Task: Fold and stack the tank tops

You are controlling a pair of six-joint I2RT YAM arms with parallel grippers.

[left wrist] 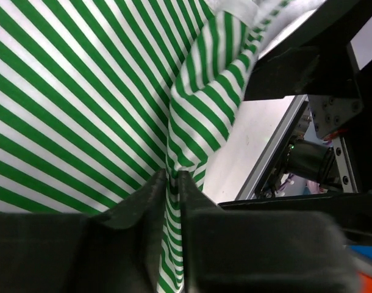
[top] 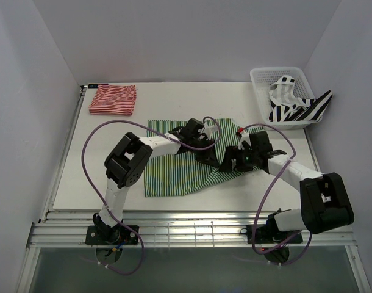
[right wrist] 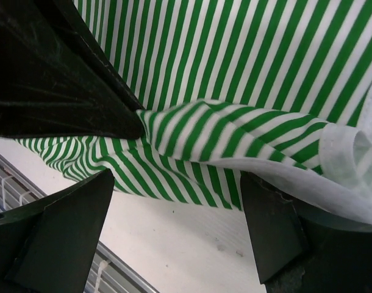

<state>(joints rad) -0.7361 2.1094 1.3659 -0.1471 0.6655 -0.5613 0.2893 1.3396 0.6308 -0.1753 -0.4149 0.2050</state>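
Note:
The green-and-white tank top point(top: 174, 171) lies spread on the middle of the table, its right part rumpled. My left gripper point(top: 208, 155) is at that rumpled edge. In the left wrist view its fingers point(left wrist: 152, 195) stand nearly together, with a raised fold of the green-striped cloth point(left wrist: 198, 97) pinched between them. My right gripper point(top: 232, 160) is close beside it, open. Its fingertips point(right wrist: 268, 226) are wide apart, and the top's hem point(right wrist: 222, 146) hangs just past them over bare table. The red-and-white tank top point(top: 113, 99) lies folded at the back left. The black-and-white tank top point(top: 293, 107) hangs out of the basket.
A white lattice basket point(top: 259, 76) stands at the back right corner. White walls close in the table point(top: 100, 177) on three sides. A slatted metal rail point(top: 192, 220) runs along the near edge by the arm bases. Purple cables loop over both arms.

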